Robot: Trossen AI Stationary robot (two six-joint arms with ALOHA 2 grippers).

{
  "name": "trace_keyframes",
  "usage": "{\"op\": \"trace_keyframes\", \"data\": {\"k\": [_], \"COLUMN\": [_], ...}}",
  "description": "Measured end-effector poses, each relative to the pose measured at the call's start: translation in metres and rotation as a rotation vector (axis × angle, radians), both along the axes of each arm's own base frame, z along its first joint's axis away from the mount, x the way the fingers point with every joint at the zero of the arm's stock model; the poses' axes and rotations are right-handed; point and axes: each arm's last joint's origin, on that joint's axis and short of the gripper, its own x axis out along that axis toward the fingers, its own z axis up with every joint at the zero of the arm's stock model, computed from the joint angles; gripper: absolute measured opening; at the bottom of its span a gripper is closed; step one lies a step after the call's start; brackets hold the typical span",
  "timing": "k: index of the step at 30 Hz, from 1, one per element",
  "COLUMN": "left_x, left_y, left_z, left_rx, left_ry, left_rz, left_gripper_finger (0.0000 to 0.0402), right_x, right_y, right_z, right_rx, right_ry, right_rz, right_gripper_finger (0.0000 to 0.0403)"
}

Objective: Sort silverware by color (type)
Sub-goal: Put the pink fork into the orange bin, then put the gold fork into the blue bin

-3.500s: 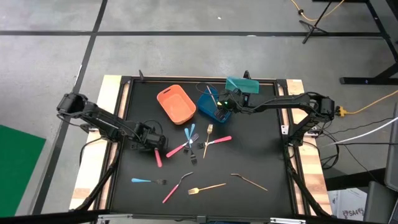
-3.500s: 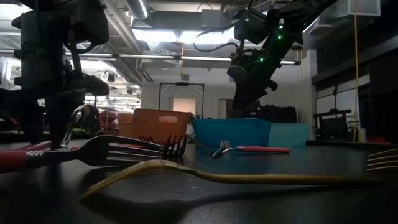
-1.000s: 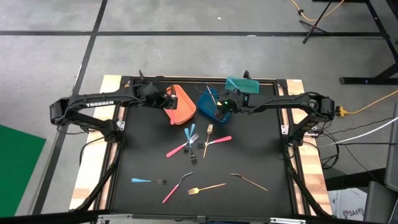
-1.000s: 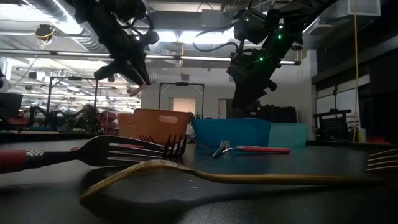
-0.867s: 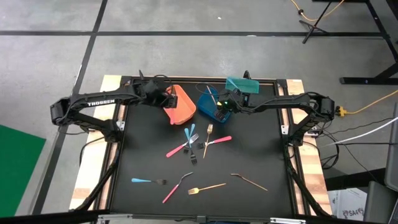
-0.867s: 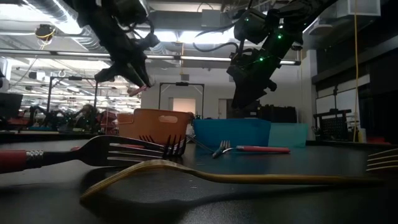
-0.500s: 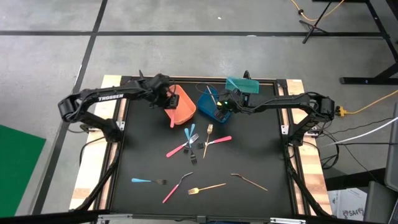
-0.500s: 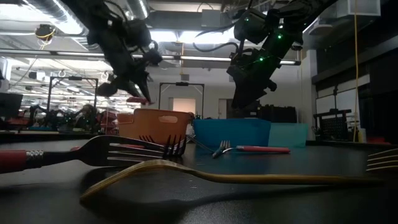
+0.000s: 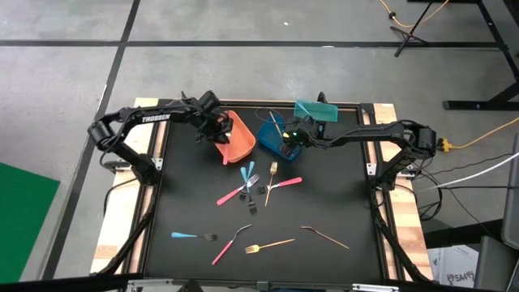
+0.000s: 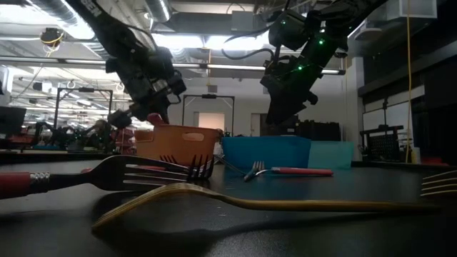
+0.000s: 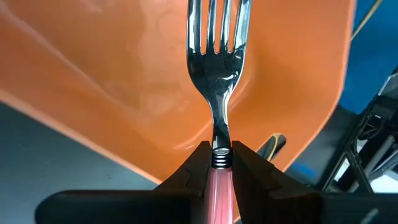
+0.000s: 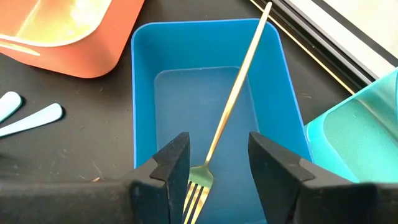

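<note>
We take the orange bin as our landmark: a smooth, glossy plastic rectangle with rounded corners. The left gripper hangs over its left rim, fingers pinched narrow on a pink-handled fork. The left wrist view shows the polished metal tines and a ribbed collar where the neck meets the matte pink handle; the handle's far end is hidden between the fingers. From above we can make out this fork's handle.

Just right of the orange bin stands the blue bin. The right gripper hovers over it, its fingers partly open. Between them lies a slim gold fork, leaning against the far rim; its tines are cut off. The right wrist view and the high view show it.

Well below the orange bin, loose silverware lies scattered on the black table.
</note>
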Motion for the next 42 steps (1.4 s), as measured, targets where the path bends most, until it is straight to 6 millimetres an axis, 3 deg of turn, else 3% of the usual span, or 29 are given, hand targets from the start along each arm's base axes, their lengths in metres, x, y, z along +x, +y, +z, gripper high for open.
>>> {"op": "trace_keyframes", "data": {"k": [11,42], "left_x": [0.0,-0.001], "left_y": [0.013,0.014], "left_z": [-0.01,-0.011], "left_rx": [-0.035,0.008], "left_ry": [-0.003,0.034], "left_rz": [0.07,0.095], "left_gripper_finger": [0.0062,0.0073], "right_x": [0.0,0.0], "right_y": [0.0,0.0], "right_z": [0.0,0.0], "right_rx": [0.0,0.0], "right_ry": [0.0,0.0], "right_rz": [0.0,0.0], "right_gripper_finger": [0.0154,0.0154]}}
